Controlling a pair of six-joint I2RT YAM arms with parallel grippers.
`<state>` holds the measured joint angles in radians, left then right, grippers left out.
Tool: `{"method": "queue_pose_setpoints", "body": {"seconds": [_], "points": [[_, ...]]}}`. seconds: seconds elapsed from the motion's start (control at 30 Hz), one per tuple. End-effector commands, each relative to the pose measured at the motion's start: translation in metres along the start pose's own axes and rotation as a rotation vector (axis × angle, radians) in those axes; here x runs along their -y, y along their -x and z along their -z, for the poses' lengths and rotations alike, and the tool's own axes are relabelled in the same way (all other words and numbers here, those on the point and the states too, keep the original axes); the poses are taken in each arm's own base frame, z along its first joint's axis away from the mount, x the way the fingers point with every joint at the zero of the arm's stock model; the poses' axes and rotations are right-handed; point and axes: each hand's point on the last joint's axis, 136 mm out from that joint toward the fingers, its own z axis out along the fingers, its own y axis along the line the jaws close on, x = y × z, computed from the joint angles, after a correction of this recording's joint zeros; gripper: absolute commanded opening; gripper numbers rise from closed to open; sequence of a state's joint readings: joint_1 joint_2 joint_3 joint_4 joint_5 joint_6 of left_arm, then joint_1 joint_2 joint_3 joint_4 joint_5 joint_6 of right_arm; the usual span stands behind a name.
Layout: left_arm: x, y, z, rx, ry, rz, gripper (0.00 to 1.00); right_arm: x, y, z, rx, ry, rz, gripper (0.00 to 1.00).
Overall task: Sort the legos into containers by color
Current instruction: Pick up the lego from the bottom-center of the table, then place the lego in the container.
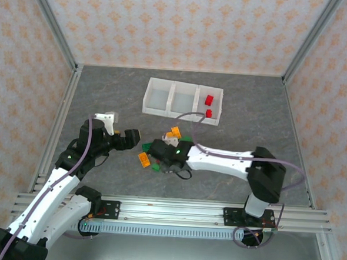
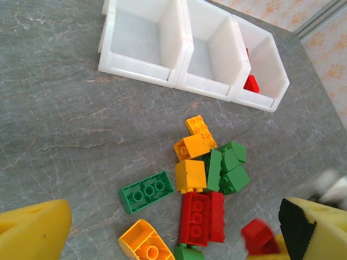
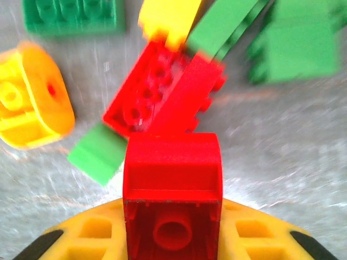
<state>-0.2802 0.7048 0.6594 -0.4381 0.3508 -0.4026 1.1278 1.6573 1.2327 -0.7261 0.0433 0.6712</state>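
Left arm: rose from the near-left corner, bent at the elbow, with the wrist tipped down toward the middle of the table.
Left gripper (image 1: 132,138): fingers spread wide and holding nothing, poised just left of the bricks.
Right arm: reached from its near-right base leftward across the table, with the forearm low and nearly level.
Right gripper (image 1: 159,155): yellow pads pressed together on a red studded plastic brick (image 3: 172,184), whose hollow underside faced the wrist camera.
Held brick: hung at the near right edge of the pile. It was clear of the table.
Pile: loose red, green and orange plastic bricks (image 2: 200,173) lay on the grey marbled tabletop (image 1: 105,96), between the two grippers and nearer than the tray.
Neighbours: a flat red brick (image 3: 146,97) lay just beyond the held one, with a small green brick (image 3: 97,154) to its left.
Tray: a translucent white plastic three-compartment tray (image 1: 171,98) stood at the far middle of the table.
Right compartment: held two small red bricks (image 1: 209,100).
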Motion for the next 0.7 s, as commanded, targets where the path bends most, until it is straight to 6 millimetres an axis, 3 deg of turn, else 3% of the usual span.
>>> {"method": "queue_pose_setpoints", "body": {"seconds": [0.0, 0.13, 0.23, 0.4, 0.67], "points": [[0.004, 0.005, 0.000, 0.018, -0.012, -0.006, 0.99, 0.041, 0.053, 0.034, 0.153, -0.056, -0.055, 0.28], [0.003, 0.003, -0.002, 0.010, -0.012, -0.006, 0.99, 0.081, 0.110, 0.053, 0.251, -0.070, -0.118, 0.27], [0.002, 0.002, -0.005, -0.002, -0.007, -0.003, 0.99, 0.111, 0.150, 0.053, 0.297, -0.079, -0.141, 0.27], [-0.001, -0.001, -0.007, -0.023, 0.011, 0.000, 0.99, 0.156, 0.195, 0.019, 0.275, -0.086, -0.166, 0.26], [-0.005, 0.000, -0.008, -0.020, 0.039, 0.007, 0.99, 0.192, 0.244, -0.036, 0.207, -0.145, -0.138, 0.27]]}}
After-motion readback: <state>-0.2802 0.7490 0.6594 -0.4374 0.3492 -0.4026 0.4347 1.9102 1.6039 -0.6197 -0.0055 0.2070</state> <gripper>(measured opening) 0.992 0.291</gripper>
